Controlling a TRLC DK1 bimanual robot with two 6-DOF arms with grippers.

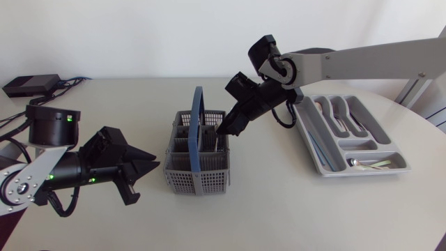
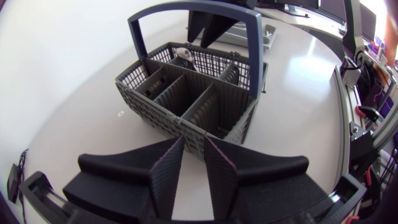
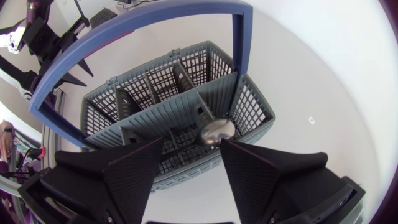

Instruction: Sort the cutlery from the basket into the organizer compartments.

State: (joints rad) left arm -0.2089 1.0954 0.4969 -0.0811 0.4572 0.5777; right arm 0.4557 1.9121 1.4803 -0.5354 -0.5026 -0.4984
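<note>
White table point(image 1: 279, 209): grey basket point(image 1: 197, 157) at its middle, organizer point(image 1: 310, 146) near its right edge. Right gripper point(image 1: 224, 130) spread wide over a cutlery piece point(image 3: 216, 132); left gripper point(image 1: 155, 164) narrowly parted, empty

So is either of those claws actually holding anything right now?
No. The right gripper hangs open over the basket, with a shiny cutlery piece between its fingers, ungripped. The left gripper is empty.

Basket point(image 1: 198, 171): grey plastic mesh, matt. Handle point(image 1: 198, 132): blue plastic, smooth, slight sheen. Organizer point(image 1: 313, 150): grey plastic, smooth, semi-matt. Spoon point(image 3: 216, 132) in basket: polished metal, glossy, reflective. Counter point(image 1: 279, 209): white, smooth, matt. Left end effector point(image 2: 194, 140) & right end effector point(image 3: 191, 144): black, matt; inner pads point(image 2: 171, 177) fine-ribbed.
</note>
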